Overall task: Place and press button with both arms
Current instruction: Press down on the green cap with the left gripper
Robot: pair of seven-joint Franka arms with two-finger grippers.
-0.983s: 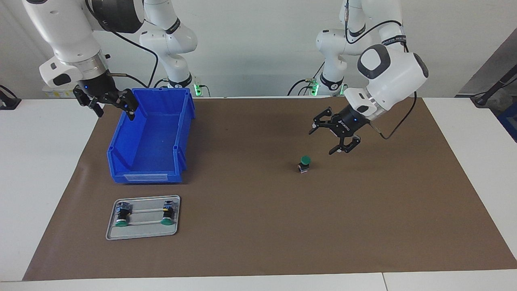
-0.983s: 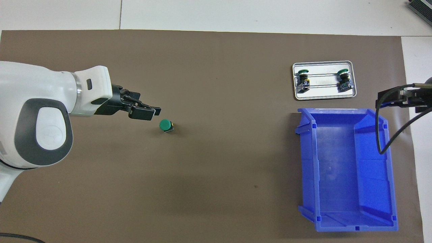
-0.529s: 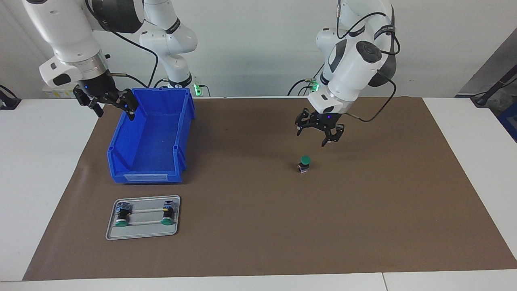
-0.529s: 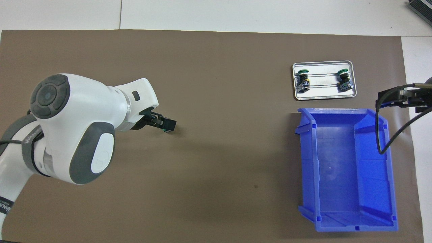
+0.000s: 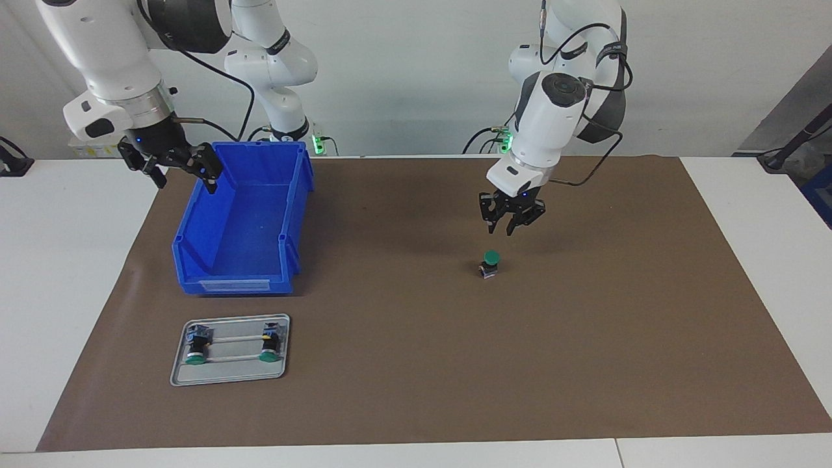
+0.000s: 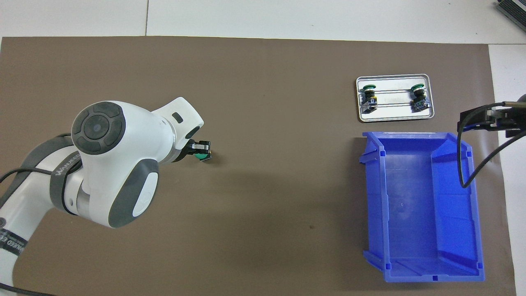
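The right arm's black two-finger gripper (image 5: 174, 170) waits with jaws wide over the right-hand rim of the open blue plastic bin (image 5: 242, 224). The left arm's black gripper (image 5: 509, 224), fingers drawn narrow with a small gap and holding nothing, hangs above the green-capped, black-bodied push-button (image 5: 490, 264), which stands upright on the brown mat (image 5: 416, 364). Farthest out lies a grey metal tray (image 5: 229, 376) carrying two more green-capped buttons (image 5: 194, 343).

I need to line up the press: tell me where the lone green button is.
The button stands upright on the brown mat toward the left arm's end of the table, directly under the raised left tool, untouched.
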